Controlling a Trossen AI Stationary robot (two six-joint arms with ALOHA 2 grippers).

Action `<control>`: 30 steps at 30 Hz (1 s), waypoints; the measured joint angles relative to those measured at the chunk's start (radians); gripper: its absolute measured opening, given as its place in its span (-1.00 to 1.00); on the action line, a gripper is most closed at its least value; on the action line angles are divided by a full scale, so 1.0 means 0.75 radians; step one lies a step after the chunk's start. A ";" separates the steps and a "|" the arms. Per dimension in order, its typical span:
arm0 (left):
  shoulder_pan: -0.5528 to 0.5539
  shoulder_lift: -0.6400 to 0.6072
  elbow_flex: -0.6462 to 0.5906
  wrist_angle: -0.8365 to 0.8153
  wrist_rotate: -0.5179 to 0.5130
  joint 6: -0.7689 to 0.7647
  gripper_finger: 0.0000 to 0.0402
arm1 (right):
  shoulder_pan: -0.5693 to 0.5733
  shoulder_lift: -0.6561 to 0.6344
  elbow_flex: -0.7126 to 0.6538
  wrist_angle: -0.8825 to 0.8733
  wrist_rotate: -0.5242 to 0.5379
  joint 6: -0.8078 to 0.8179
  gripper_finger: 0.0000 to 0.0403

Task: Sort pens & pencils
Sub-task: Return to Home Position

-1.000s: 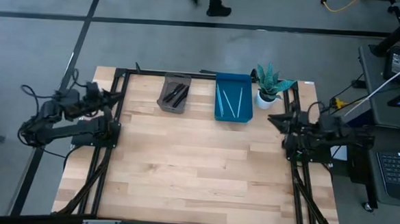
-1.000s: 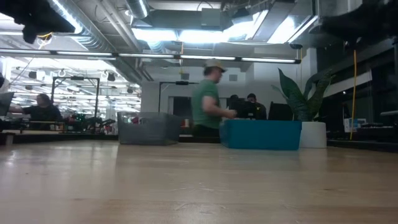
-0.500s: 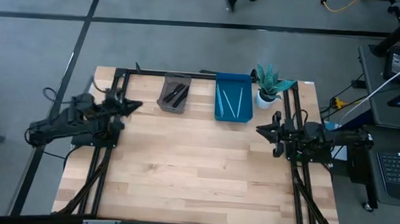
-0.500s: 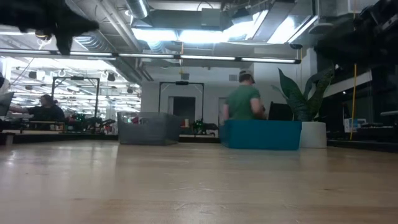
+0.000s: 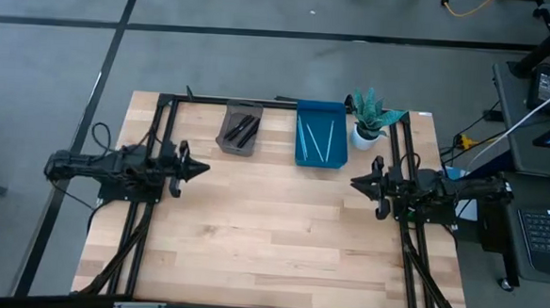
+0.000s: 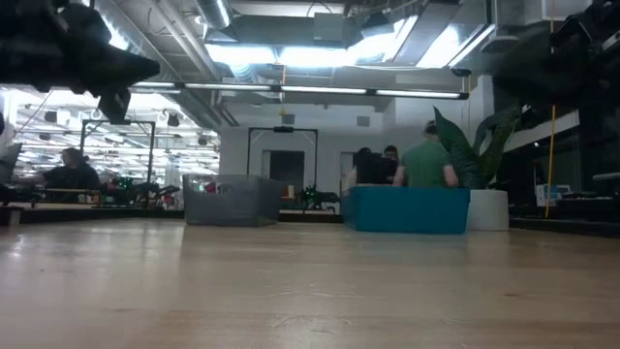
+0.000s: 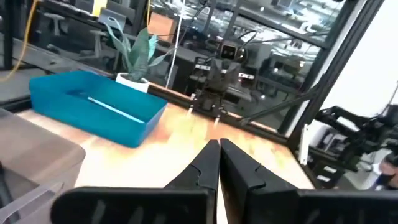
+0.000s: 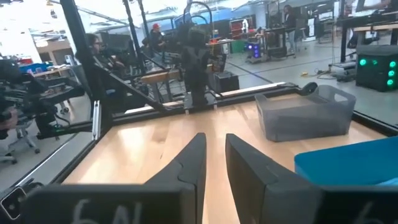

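Left arm (image 5: pixel 114 166) is stretching level from the left side, pointing straight inward. Its left gripper (image 5: pixel 202 168) is aiming at the middle, and in the wrist view the two fingers (image 7: pixel 249 171) are pressing together at the tips. Opposite, the right arm (image 5: pixel 448 189) is mirroring that pose from the right side. The right gripper (image 5: pixel 354 182) is facing inward, its fingers (image 8: pixel 186 162) showing a narrow gap between them. Both grippers are hanging in the air, carrying nothing.
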 joint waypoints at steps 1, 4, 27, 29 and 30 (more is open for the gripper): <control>-0.033 0.000 -0.013 0.011 -0.047 0.017 -0.98 | 0.003 0.000 0.000 0.000 0.000 -0.015 -0.69; -0.112 0.000 -0.038 0.010 -0.166 0.040 -0.99 | 0.003 0.000 0.000 0.000 0.000 -0.031 -0.69; -0.212 0.001 -0.038 0.013 -0.190 0.043 -0.83 | 0.004 0.000 0.000 -0.001 0.001 0.008 -0.69; -0.212 0.001 -0.038 0.012 -0.190 0.042 -0.85 | 0.004 0.000 0.000 -0.001 0.001 0.006 -0.69; -0.212 0.001 -0.038 0.012 -0.190 0.042 -0.86 | 0.004 0.000 0.000 -0.001 0.001 0.007 -0.69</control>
